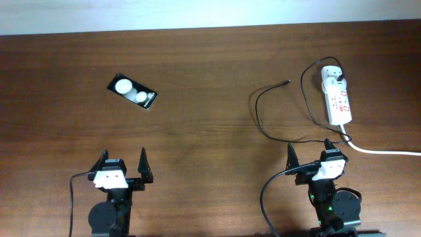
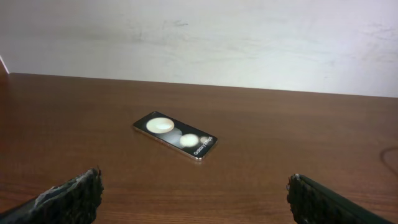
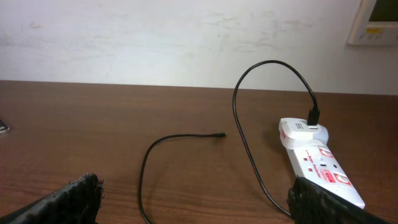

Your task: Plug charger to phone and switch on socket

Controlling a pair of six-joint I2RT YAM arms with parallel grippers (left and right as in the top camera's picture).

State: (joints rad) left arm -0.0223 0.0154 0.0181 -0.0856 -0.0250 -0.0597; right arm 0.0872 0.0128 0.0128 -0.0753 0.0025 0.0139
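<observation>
The black phone [image 1: 133, 91] lies flat on the table at the far left, pale circles pictured on its face; it also shows in the left wrist view [image 2: 176, 135]. The white socket strip [image 1: 337, 99] lies at the far right, with the charger's plug in its far end [image 3: 300, 130]. The thin black charger cable [image 1: 255, 113] loops over the table, its connector tip [image 1: 286, 81] lying free [image 3: 219, 135]. My left gripper [image 1: 122, 166] is open and empty near the front edge. My right gripper [image 1: 309, 158] is open and empty, just in front of the strip.
The strip's thick white cord [image 1: 381, 151] runs off to the right edge. A pale wall [image 2: 199, 37] backs the table's far edge. A white wall panel [image 3: 376, 22] hangs at the upper right in the right wrist view.
</observation>
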